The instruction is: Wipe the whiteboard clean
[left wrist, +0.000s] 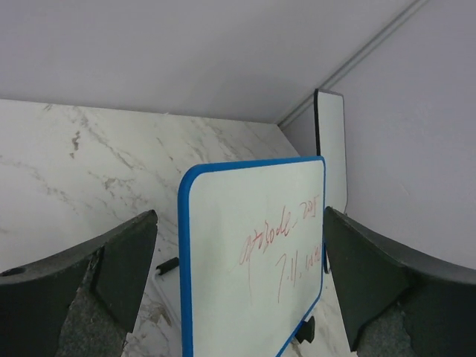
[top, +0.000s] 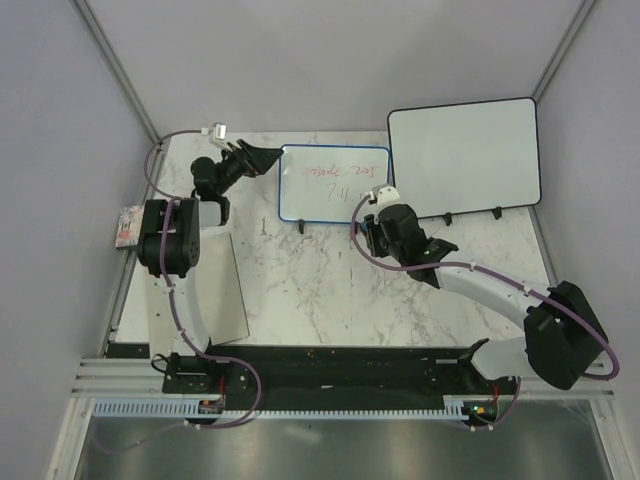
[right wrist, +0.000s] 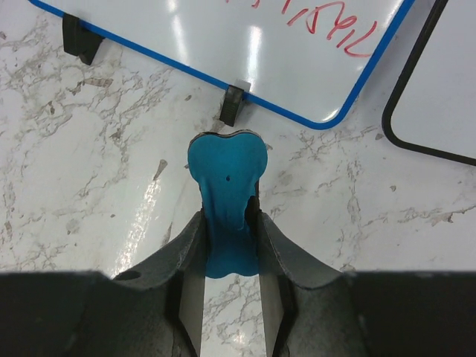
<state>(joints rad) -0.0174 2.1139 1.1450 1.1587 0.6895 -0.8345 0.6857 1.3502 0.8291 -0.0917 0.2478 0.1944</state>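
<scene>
Robot laboratory cell: my left arm point(top: 165, 240) and right arm point(top: 490, 285) stand bolted at a marble-patterned table point(top: 330, 290), boxed by plain wall panels point(top: 330, 60) on metal posts point(top: 115, 65).

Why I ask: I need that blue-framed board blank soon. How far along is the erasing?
Done: the right tool is clamped on the blue eraser, just in front of the whiteboard's near edge. In hand: the left tool stands open at the board's left end, seemingly to steady it; contact is unclear. Left: all the wiping, since the red writing looks untouched.
</scene>
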